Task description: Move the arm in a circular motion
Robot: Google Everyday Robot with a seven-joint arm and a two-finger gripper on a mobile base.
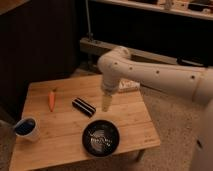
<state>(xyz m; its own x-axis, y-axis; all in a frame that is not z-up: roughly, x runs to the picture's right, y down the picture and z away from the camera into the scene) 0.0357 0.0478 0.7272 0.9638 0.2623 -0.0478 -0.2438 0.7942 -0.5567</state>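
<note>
The big glossy white arm with small dark holes reaches in from the right and bends down at an elbow over the back right of the wooden table. Its small pale gripper hangs pointing down above the table, just right of a black rectangular object and above a black bowl. It holds nothing that I can see.
An orange carrot lies at the table's left. A blue-and-white cup stands at the front left corner. A white bottle lies at the back right edge. A dark cabinet and a low shelf stand behind the table.
</note>
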